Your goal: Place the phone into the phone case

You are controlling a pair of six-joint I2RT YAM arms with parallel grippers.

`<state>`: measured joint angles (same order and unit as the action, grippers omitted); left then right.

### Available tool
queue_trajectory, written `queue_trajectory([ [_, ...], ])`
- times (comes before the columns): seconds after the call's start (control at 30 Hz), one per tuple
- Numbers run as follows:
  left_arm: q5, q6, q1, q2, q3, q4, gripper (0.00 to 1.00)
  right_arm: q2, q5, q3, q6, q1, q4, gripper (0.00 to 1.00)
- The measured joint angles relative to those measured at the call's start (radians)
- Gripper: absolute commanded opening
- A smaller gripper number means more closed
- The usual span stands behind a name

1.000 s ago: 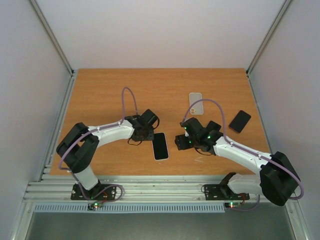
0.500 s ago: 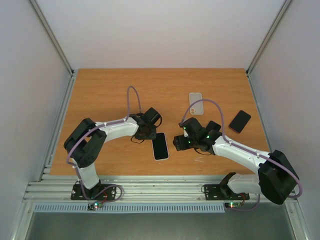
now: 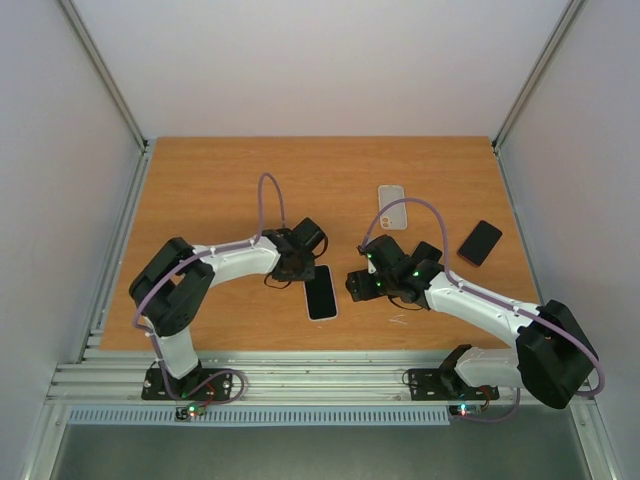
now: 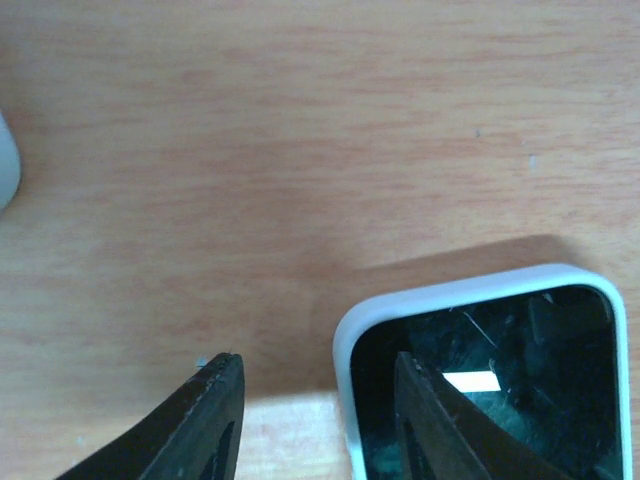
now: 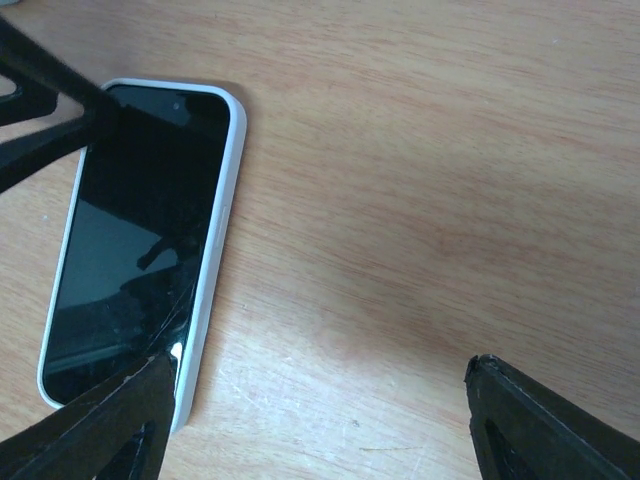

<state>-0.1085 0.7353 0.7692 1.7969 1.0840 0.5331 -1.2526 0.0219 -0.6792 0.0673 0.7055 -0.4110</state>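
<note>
A phone [image 3: 320,292] with a dark screen and a white rim lies flat near the table's front middle. It also shows in the left wrist view [image 4: 500,380] and the right wrist view [image 5: 140,230]. A clear phone case [image 3: 392,207] lies behind it to the right. My left gripper [image 3: 305,268] is open at the phone's far end. In the left wrist view [image 4: 315,400] it straddles the phone's corner, one finger over the screen and one over bare wood. My right gripper [image 3: 357,285] is wide open and empty just right of the phone, and in the right wrist view [image 5: 320,410] one fingertip overlaps the phone's near corner.
A black phone-shaped slab [image 3: 480,242] lies at the right of the wooden table [image 3: 220,190]. White walls and metal rails [image 3: 115,240] close in the table's sides. A pale rounded object [image 4: 5,160] shows at the left edge of the left wrist view.
My left gripper has moved a little to the right, onto the phone's far end. My right gripper has edged slightly left toward the phone. The phone has not moved.
</note>
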Motion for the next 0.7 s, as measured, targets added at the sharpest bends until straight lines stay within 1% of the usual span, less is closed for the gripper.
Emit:
queue_trajectory([
  [0.17,-0.044,0.021,0.031,-0.037,-0.004,0.076,0.61,0.005,-0.005,0.000,-0.005,0.000,0.000,0.89],
  [0.23,-0.068,0.024,0.055,-0.064,-0.003,0.105,0.66,0.013,-0.014,0.002,-0.008,0.000,0.001,0.92],
  [0.33,-0.089,0.032,0.098,-0.097,0.002,0.122,0.78,0.030,-0.033,0.010,-0.013,0.000,0.002,0.97],
  [0.37,-0.093,0.043,0.115,-0.106,0.002,0.122,0.80,0.036,-0.040,0.014,-0.015,0.000,0.002,0.98],
  [0.5,-0.103,0.073,0.170,-0.118,0.000,0.116,0.92,0.064,-0.083,0.023,-0.024,0.000,-0.001,0.99],
  [0.53,-0.105,0.084,0.182,-0.120,-0.004,0.109,0.98,0.073,-0.098,0.026,-0.026,0.000,0.000,0.99],
  [0.57,-0.105,0.097,0.194,-0.122,-0.009,0.105,0.99,0.083,-0.111,0.030,-0.029,0.000,0.000,0.99],
  [0.7,-0.110,0.123,0.230,-0.120,-0.015,0.091,0.99,0.123,-0.171,0.043,-0.048,0.000,-0.005,0.98],
])
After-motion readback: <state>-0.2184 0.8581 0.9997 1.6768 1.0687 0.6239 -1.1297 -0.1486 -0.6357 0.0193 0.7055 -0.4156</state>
